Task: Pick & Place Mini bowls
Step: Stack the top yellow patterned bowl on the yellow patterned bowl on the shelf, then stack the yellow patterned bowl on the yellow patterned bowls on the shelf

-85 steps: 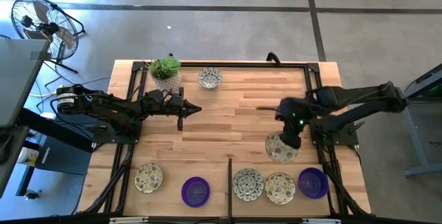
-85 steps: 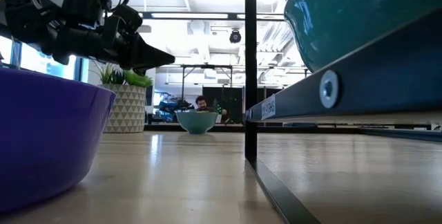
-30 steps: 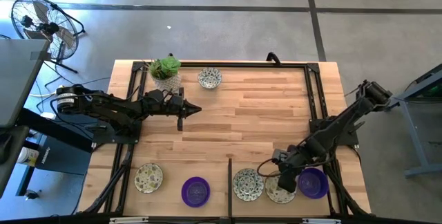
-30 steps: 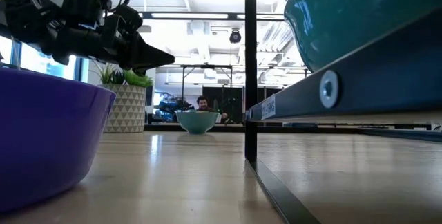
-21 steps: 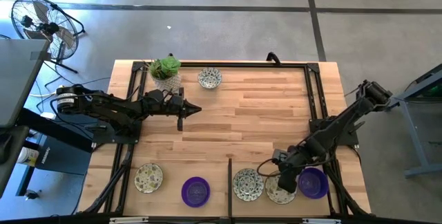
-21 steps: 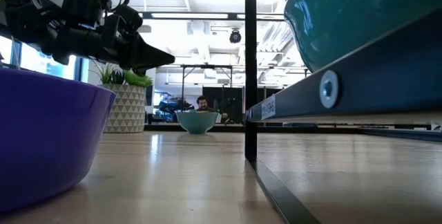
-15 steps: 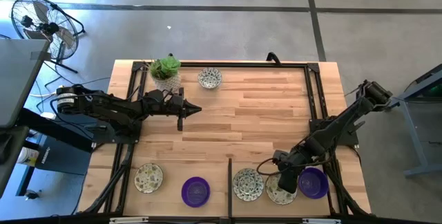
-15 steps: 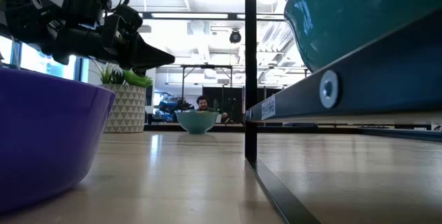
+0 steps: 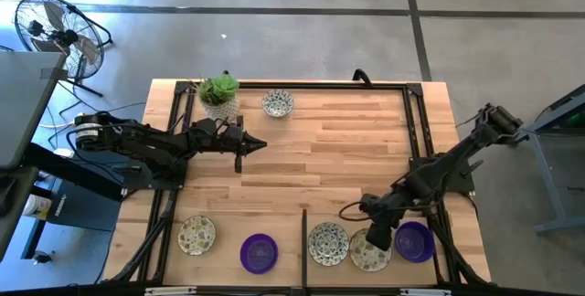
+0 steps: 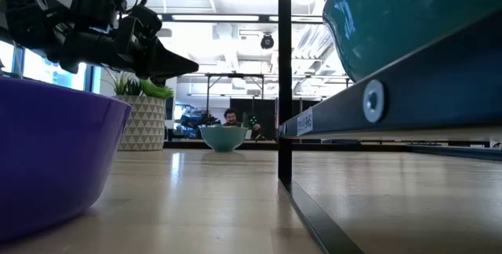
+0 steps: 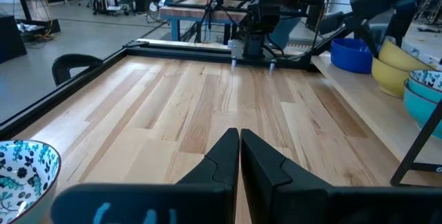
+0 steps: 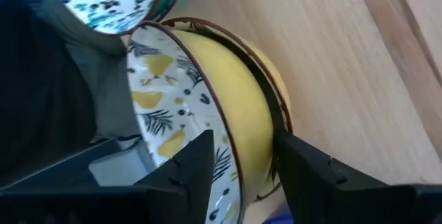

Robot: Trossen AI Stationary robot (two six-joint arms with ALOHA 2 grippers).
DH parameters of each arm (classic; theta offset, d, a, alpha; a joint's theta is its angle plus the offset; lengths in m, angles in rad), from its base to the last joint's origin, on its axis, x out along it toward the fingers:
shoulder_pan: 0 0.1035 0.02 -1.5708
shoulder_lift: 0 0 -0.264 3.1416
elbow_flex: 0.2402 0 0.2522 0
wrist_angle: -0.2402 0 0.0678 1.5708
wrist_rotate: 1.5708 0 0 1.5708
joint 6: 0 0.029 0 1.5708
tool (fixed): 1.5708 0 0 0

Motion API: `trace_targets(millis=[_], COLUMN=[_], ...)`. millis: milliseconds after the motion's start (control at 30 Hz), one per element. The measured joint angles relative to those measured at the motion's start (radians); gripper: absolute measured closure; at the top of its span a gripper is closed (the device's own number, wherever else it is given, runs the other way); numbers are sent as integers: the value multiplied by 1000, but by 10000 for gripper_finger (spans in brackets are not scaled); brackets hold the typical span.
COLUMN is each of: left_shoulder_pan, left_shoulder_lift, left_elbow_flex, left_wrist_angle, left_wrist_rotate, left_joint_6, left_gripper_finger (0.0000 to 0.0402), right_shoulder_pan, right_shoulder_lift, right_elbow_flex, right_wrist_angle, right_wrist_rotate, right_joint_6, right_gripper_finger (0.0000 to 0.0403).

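While astride patterned bowl (image 12: 207,141): right gripper (image 12: 238,158).

Table centre (image 9: 320,150) bare (bowl row (image 9: 327,243) crowds front edge).

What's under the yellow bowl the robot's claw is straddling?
The right gripper straddles the rim of the yellow patterned bowl, one finger inside, one outside. It looks nested on another yellow bowl whose rim shows around it. Whatever sits beneath them on the table is covered.
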Motion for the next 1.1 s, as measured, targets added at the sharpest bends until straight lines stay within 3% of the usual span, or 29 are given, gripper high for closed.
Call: trace_targets(millis=[1100], left_shoulder_pan=[0], left_shoulder_lift=[0], left_elbow_flex=[0], left_wrist_angle=[0], left_wrist_rotate=[0], left_joint_6=[3], left_gripper_finger=[390], right_shoulder_pan=[-108], right_shoulder_lift=[-56], right_elbow_flex=[2], right_wrist_angle=[-89], right_wrist_rotate=[-89], right_joint_6=[16], right_gripper_finger=[262])
